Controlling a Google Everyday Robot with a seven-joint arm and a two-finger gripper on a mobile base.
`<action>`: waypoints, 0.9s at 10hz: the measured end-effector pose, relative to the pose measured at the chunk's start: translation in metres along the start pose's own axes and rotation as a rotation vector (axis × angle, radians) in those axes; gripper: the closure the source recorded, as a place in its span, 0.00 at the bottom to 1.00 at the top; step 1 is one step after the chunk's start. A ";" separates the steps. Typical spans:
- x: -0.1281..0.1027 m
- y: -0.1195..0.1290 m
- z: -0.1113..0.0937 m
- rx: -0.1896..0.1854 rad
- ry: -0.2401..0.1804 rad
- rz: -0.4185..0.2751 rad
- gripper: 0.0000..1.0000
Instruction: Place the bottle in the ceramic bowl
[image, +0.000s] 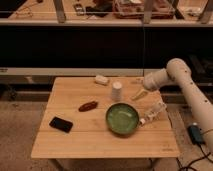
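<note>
Gripper (138, 94): mine, above the table's (75, 140) far right, fingers spread, grasping nothing.
Bottle (155, 111): lying right of the ceramic bowl (108, 118), cap toward its rim; contact unclear.
Cut off: my arm (192, 95), at the right edge.

Tabletop (75, 142) is plain light wood. The ceramic bowl (122, 118) is glazed green with a darker rim. At its 3 o'clock the bottle (154, 112) is pale, see-through-ish, with a white cap. The tool (139, 94), at the bowl's 1 o'clock, is cream like its arm. Cup (116, 91) is white, block (101, 79) whitish, one lump (88, 106) reddish-brown, flat slab (61, 124) black.
</note>
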 end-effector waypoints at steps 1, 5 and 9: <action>0.014 0.002 -0.007 0.004 0.071 -0.047 0.33; 0.077 0.018 -0.051 -0.022 0.335 -0.173 0.33; 0.092 0.008 -0.048 0.006 0.365 -0.189 0.33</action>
